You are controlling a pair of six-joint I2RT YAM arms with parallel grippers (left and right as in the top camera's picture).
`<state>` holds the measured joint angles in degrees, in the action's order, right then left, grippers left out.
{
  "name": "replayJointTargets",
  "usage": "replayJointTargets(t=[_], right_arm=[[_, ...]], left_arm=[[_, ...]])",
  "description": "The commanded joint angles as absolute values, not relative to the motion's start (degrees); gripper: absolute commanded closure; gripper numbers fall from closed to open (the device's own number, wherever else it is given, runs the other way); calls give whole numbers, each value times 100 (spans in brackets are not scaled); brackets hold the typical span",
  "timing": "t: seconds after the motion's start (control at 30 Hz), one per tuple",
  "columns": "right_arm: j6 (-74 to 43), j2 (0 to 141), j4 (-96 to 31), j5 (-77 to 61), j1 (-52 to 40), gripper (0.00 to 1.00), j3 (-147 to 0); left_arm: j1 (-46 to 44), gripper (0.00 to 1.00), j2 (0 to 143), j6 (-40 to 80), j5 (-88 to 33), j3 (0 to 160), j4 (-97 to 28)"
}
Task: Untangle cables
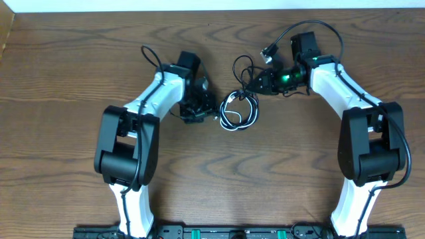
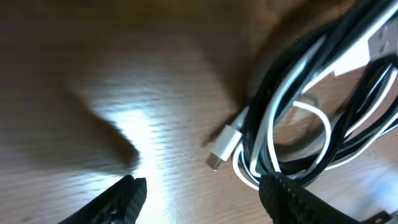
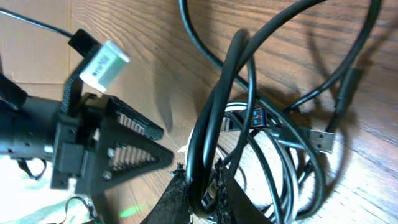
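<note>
The cables lie tangled mid-table, black cords mixed with one white cord. In the left wrist view the bundle spreads at the right, and the white cord's plug points down-left onto bare wood. My left gripper is open just left of the bundle; nothing sits between its fingers. My right gripper is shut on a doubled loop of black cable rising out of the pile. A silver USB plug lies at the right. From above, the right gripper sits at the bundle's upper right.
A black loop and a loose plug end trail toward the back of the table. The left gripper's finger shows close beside the bundle in the right wrist view. Both arms' own thick wires arch behind them.
</note>
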<state>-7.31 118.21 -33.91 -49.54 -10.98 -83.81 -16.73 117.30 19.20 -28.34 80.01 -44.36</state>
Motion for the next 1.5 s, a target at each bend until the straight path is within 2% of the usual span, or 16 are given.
replayJointTargets(t=[0.0, 0.1, 0.13, 0.27, 0.3, 0.43, 0.47, 0.67, 0.83, 0.93, 1.1, 1.23, 1.47], right_arm=[[-768, 11664, -3391, -4943, -1212, 78, -8344], [-766, 11664, -3393, -4928, -1203, 66, -8344], [-766, 11666, -3400, -4858, -1197, 64, -8344], [-766, 11668, -3485, -4687, -1194, 57, -8344], [-766, 11671, -3509, -4685, -1201, 56, -8344], [-766, 11673, -3551, -4683, -1227, 58, -8344], [-766, 11673, -3588, -4681, -1232, 59, -8344], [-631, 11673, -3627, -5083, -1085, 53, -8344], [34, 11673, -3806, -5605, -722, 56, -8344], [685, 11673, -4069, -5588, -644, 56, -8344], [1380, 11673, -4381, -5135, -687, 56, -8344], [1385, 11673, -4399, -4906, -812, 56, -8344], [1378, 11673, -4338, -3732, -1214, 58, -8344]], left_arm=[[-1938, 34, 11963, 1826, -2779, 7911, -4257], [-2049, 34, 12073, 1973, -2714, 7907, -4143], [-2082, 35, 12110, 2056, -2635, 7907, -4112], [-2108, 58, 12143, 2088, -2589, 7907, -4099], [-2108, 60, 12143, 2088, -2589, 7907, -4099], [-2108, 62, 12143, 2086, -2587, 7907, -4097], [-2108, 65, 12143, 2086, -2589, 7907, -4097], [-2108, 65, 12143, 2084, -2587, 7907, -4104], [-2108, 66, 12143, 2084, -2587, 7907, -4101], [-2108, 74, 12143, 2086, -2587, 7907, -4097], [-2108, 77, 12143, 2086, -2587, 7907, -4099], [-2108, 77, 12143, 2086, -2587, 7907, -4099], [-2108, 77, 12143, 2086, -2589, 7907, -4097]])
